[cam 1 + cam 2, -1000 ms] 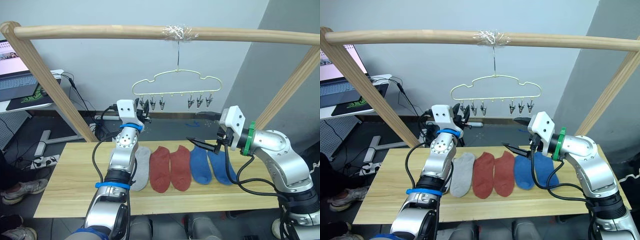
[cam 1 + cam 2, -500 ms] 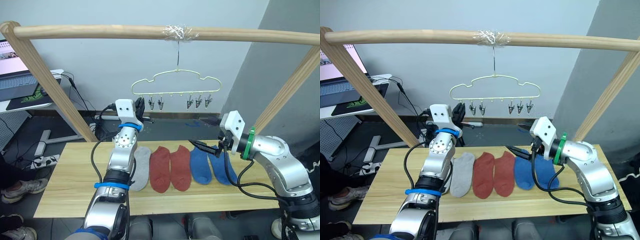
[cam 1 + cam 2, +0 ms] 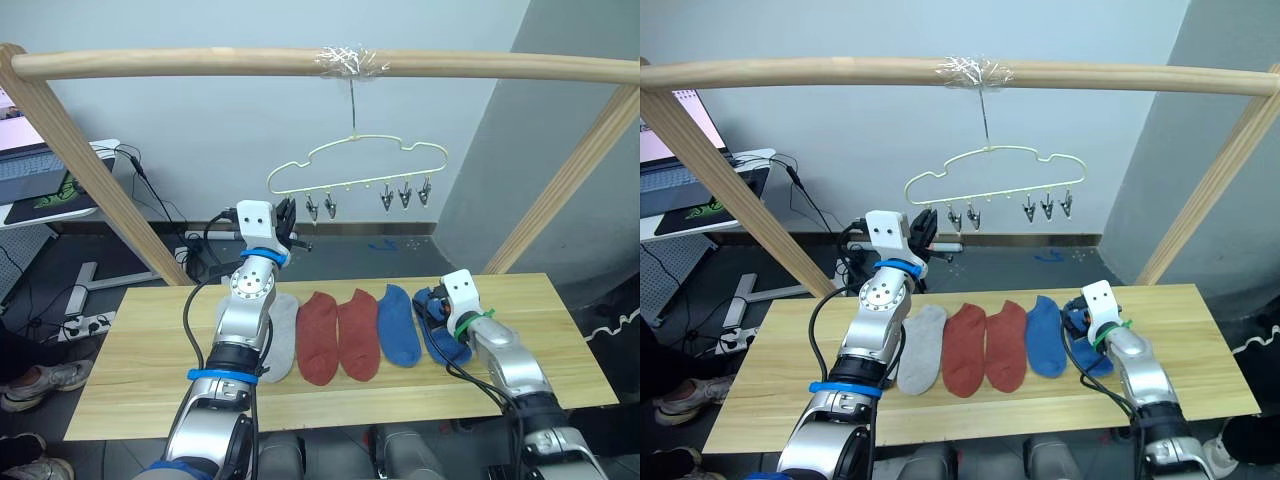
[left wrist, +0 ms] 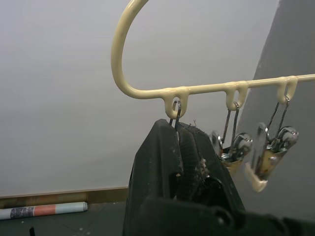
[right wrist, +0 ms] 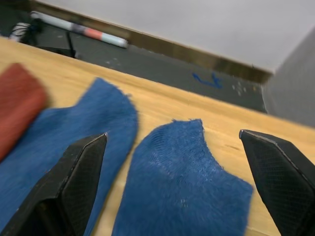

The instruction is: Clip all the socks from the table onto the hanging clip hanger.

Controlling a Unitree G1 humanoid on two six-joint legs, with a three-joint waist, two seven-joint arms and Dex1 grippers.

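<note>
The pale yellow clip hanger [image 3: 355,160] hangs by its hook from a wooden pole. My left gripper [image 3: 287,220] is raised to its leftmost clip [image 4: 176,117] and shut on it; other clips [image 4: 268,153] hang free alongside. On the table [image 3: 140,370] lie two light grey socks [image 3: 284,335], two rust red socks [image 3: 318,338] [image 3: 358,334] and two blue socks [image 3: 398,325] in a row. My right gripper [image 5: 172,136] is down at the rightmost blue sock [image 5: 182,189], open, one finger [image 5: 81,169] on each side of its cuff.
The wooden frame pole [image 3: 200,62] crosses overhead on slanted legs [image 3: 95,170] [image 3: 565,175] at both ends of the table. A laptop [image 3: 25,165] sits on a side desk at the far left. Cables lie on the floor behind the table.
My right gripper has dropped from mid-air down to the rightmost blue sock. The left gripper stays up at the leftmost clip. The camera has shifted a little.
</note>
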